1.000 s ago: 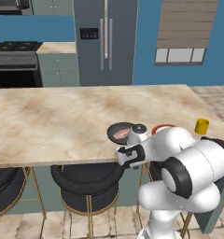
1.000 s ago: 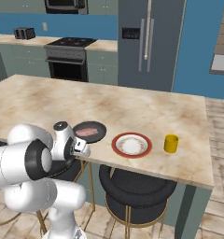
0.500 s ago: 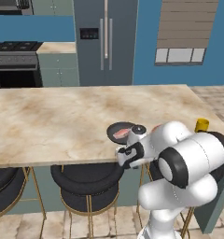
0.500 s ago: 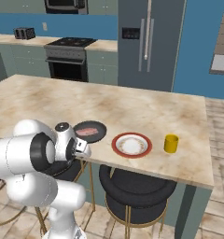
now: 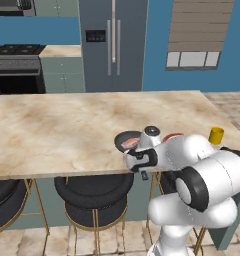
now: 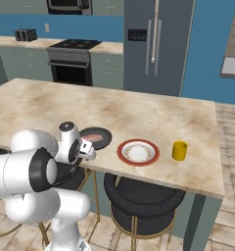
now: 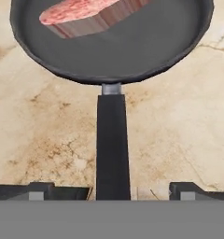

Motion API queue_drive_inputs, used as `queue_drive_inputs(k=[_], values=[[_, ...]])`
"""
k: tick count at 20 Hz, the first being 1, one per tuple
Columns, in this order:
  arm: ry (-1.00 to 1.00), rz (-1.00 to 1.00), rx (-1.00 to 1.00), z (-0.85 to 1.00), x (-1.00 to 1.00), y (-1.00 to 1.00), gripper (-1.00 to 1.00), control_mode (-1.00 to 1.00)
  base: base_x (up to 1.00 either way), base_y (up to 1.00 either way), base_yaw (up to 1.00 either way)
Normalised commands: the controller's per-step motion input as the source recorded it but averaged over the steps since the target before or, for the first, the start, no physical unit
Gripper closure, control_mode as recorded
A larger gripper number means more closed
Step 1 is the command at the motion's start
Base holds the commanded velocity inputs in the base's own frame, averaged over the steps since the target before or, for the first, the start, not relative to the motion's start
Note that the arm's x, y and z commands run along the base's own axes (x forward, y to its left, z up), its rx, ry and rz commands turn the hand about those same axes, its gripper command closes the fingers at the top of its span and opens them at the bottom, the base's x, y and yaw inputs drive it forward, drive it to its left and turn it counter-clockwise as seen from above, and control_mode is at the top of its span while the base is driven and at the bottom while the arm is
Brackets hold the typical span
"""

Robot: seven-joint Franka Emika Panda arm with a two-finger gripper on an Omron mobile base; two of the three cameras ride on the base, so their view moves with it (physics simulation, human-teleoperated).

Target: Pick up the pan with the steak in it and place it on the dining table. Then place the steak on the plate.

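While the black frying pan (image 7: 114, 42) sits flat on the dining table (image 5: 52, 130), the gripper (image 7: 112, 190) hangs over its long straight handle (image 7: 112, 149) with the jaws spread wide, one dark fingertip (image 7: 39, 190) off to each side and a clear gap between them and the handle, so nothing is clamped. Up in the pan, the steak (image 7: 86, 14) lies toward the far left of the bowl, a pinkish-red slab resting on the black bottom.

Over to the left base view: the pan (image 5: 128, 141) is near the front edge of the table, steak (image 5: 127, 144) inside, and the white arm's hand is right beside it, covering the handle. Just past the arm peeks the red-orange rim of the plate (image 5: 173, 136), and further right stands the yellow cup (image 5: 216, 135).

From the right base view, the order along the front edge reads cleanly: gripper (image 6: 86, 149), then pan (image 6: 96, 138) with the steak (image 6: 93, 138), then the plate (image 6: 138, 152) just beside the pan and not touching it, then the yellow cup (image 6: 179, 150) near the plate. Black stools (image 6: 144, 196) are tucked under the table edge.
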Motion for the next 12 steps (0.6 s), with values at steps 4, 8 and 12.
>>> queue_drive_inputs(k=[4, 8, 12], values=[[-0.08, 0.00, 0.01, 0.55, -0.37, 0.00, -1.00, -1.00, 0.00, 0.00, 0.00], [-0.07, -0.03, 0.05, 0.81, -0.05, 0.01, -1.00, -1.00, 0.00, 0.00, 0.00], [-0.03, -0.09, 0.07, 0.76, 0.03, 0.00, -1.00, -1.00, 0.00, 0.00, 0.00]])
